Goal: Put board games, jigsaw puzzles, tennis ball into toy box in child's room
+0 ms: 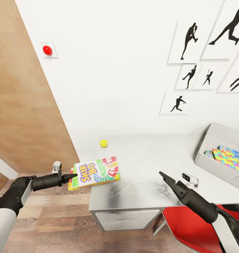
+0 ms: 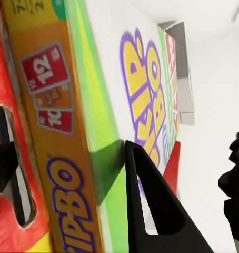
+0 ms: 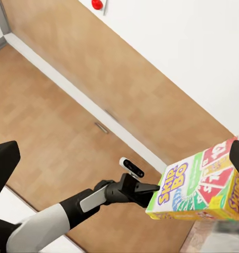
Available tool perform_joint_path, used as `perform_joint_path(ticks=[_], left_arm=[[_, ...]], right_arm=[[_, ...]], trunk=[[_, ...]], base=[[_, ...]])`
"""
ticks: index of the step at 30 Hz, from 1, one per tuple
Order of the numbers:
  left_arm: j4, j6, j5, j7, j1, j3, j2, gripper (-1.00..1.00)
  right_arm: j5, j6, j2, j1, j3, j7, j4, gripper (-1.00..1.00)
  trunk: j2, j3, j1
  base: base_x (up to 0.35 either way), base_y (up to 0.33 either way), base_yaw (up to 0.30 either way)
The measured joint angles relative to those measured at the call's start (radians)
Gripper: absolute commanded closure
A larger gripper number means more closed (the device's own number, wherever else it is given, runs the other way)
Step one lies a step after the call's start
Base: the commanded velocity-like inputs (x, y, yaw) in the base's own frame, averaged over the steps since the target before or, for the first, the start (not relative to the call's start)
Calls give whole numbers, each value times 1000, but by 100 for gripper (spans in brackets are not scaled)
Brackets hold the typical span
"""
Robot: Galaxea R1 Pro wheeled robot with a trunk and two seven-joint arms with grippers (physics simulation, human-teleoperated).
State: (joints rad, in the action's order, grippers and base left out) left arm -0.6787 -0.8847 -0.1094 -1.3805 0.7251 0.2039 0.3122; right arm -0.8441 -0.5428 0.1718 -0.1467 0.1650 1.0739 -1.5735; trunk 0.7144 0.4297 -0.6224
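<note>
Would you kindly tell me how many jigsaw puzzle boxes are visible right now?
2. Both jigsaw puzzles lie overlapping inside the toy box at the table's right end; the box's near wall may hide other items.

Both arms have white forearm shells that pass into matte black wrist sections. Each ends in a black gripper, the left gripper and the right gripper, with slim, pointed, wedge-shaped fingers. A small white-and-black camera module sits beside each wrist.

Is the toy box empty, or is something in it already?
Not empty: the toy box already holds two jigsaw puzzles.
</note>
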Motion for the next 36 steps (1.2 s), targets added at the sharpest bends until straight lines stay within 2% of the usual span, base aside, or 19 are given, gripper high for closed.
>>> perform_joint_path(ticks=[1,6,19,36], left_arm=[[-1,-2,-1,-12,0,1,16,100],[-1,-19,-3,-44,0,0,40,100],[-2,-22,-3,-88,0,-1,44,100],[-2,-22,-2,-92,0,-1,44,100]], right_arm=[[3,0,0,0,0,1,0,-100],[7,1,0,1,-1,6,0,-100],[8,13,0,1,-1,8,-1,-100],[8,38,2,2,-1,9,-1,-100]], trunk=[[-7,-5,4],[-42,-28,23],[-133,-90,73],[-253,-171,138]], base=[[0,0,0],[0,0,0],[0,0,-3],[0,0,-59]])
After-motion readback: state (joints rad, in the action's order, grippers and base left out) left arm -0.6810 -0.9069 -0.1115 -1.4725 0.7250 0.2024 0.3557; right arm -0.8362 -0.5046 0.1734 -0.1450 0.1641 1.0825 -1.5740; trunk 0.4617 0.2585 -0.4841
